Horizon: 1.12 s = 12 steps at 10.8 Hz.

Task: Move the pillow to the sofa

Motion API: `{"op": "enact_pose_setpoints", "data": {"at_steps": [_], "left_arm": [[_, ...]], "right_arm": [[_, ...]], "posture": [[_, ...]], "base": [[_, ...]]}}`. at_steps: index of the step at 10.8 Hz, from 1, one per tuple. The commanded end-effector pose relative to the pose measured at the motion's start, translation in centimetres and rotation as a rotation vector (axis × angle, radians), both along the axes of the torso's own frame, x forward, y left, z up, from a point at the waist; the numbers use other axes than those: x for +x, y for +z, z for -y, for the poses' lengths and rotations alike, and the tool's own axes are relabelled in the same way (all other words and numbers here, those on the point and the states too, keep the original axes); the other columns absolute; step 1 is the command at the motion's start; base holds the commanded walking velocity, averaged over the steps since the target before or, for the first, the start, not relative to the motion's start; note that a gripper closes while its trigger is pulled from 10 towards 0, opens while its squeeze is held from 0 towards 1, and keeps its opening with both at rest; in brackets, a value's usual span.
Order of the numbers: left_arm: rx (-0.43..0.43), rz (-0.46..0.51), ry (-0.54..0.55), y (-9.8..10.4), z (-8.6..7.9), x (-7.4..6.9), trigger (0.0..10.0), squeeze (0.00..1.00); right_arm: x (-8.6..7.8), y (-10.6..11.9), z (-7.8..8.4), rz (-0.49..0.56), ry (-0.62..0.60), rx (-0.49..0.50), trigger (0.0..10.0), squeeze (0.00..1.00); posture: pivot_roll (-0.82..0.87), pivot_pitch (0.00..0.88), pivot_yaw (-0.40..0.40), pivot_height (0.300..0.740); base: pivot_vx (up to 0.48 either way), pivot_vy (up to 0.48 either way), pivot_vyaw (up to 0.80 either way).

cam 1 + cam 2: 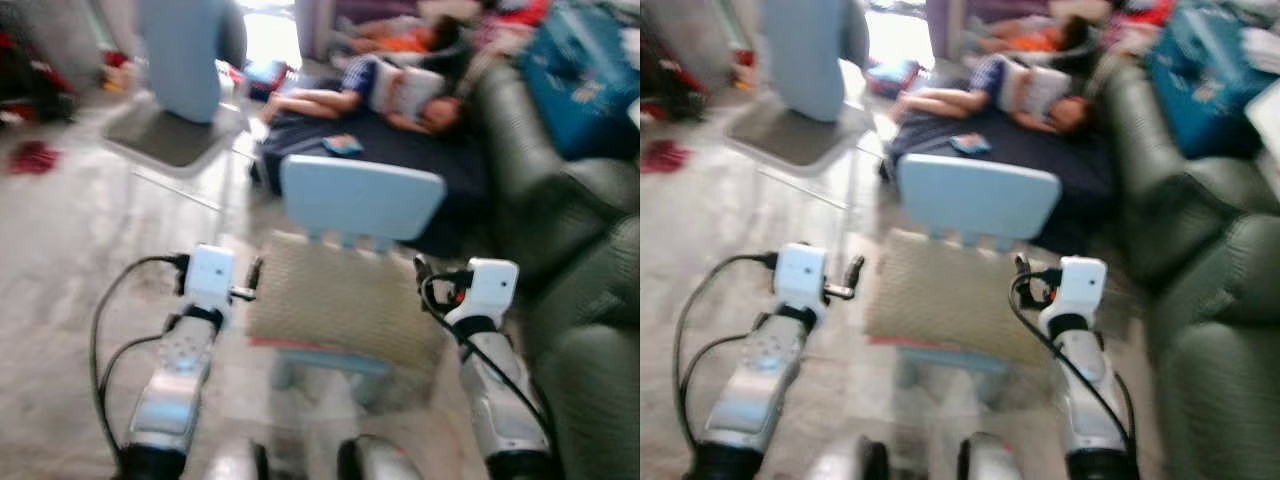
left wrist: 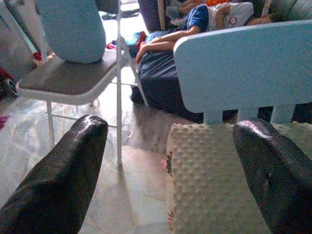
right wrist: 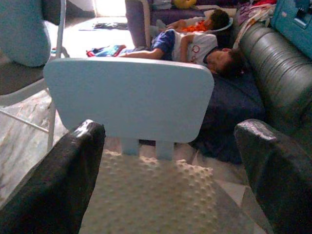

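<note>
Beige pillow [image 1: 340, 300] on blue chair [image 1: 362, 197]

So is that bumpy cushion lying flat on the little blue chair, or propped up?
Flat. The pillow lies spread across the seat of the small blue chair, its far edge against the backrest slats, with both grippers open on either side.

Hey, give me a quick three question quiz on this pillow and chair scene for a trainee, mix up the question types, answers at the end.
1. True or false: the pillow lies on the small blue chair.
2. Which side of the robot is the green sofa on? A) left B) right
3. Fill in: the left gripper and right gripper flank the pillow with fingers ____.

Key: 1 true. 2 B. 3 open.
</note>
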<state>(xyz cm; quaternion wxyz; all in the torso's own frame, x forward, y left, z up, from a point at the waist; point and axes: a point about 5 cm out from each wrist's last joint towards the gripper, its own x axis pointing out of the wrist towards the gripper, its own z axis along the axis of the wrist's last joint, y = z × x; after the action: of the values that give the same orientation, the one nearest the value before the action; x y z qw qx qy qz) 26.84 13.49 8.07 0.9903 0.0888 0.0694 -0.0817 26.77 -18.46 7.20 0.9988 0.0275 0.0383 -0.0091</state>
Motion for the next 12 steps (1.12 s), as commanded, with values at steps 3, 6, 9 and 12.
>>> {"op": "enact_pose_setpoints", "data": {"at_steps": [3,6,9,12], "left_arm": [[-0.030,-0.009,-0.018,-0.2,0.2,-0.2,10.0,0.00],[-0.036,-0.008,-0.016,-0.3,0.1,-0.3,10.0,0.00],[-0.042,-0.029,0.000,-0.8,0.0,-0.8,10.0,0.00],[-0.040,-0.026,0.005,-0.8,0.0,-0.7,10.0,0.00]], "right_arm": [[0.0,0.2,0.7,-0.003,-0.017,-0.032,10.0,0.00],[-0.2,0.0,0.2,-0.010,0.001,-0.032,10.0,0.00],[-0.4,-0.3,-0.7,-0.015,0.031,-0.018,10.0,0.00],[-0.3,-0.3,-0.6,-0.016,0.033,-0.015,10.0,0.00]], "posture": [[-0.07,0.128,-0.065,0.740],[-0.07,0.131,-0.062,0.740],[-0.06,0.128,-0.067,0.740],[-0.06,0.129,-0.065,0.705]], "base": [[0.000,0.000,-0.80],[0.000,0.000,-0.27],[0.000,0.000,0.00],[0.000,0.000,0.00]]}}
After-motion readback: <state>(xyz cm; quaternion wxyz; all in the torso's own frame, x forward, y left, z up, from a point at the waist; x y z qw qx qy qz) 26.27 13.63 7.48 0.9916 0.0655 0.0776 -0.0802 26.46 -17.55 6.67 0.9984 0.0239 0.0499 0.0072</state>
